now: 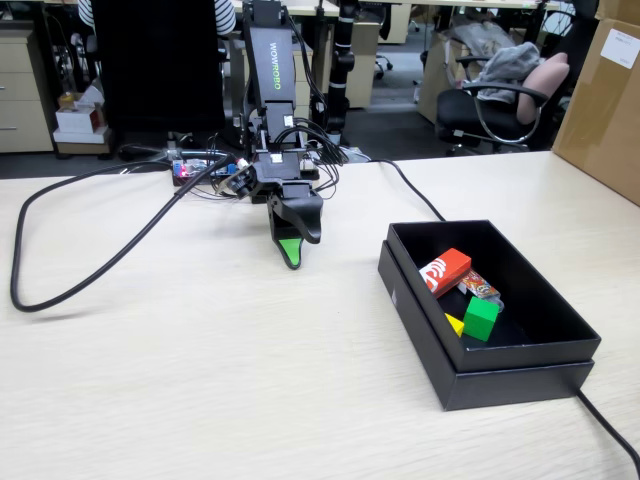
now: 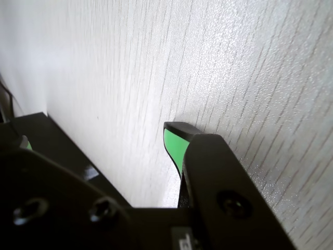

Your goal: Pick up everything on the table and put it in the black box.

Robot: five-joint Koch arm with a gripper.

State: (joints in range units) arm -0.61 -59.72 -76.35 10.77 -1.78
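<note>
The black box (image 1: 560,352) stands on the table (image 1: 200,380) at the right of the fixed view. Inside it lie a red block with a white logo end (image 1: 446,271), a yellow cube (image 1: 455,324) and a green cube (image 1: 481,318). My gripper (image 1: 295,250) hangs tip-down just above the bare tabletop, left of the box and well apart from it. In the wrist view my gripper (image 2: 106,127) stands open, with wood grain and part of the black box between the green-padded finger (image 2: 174,146) and the black jaw at the left. It holds nothing.
A small patterned stick (image 1: 480,288) also lies in the box. A thick black cable (image 1: 90,265) loops over the left of the table, and another cable (image 1: 415,195) runs past the box's far side. A cardboard box (image 1: 605,100) stands at the far right.
</note>
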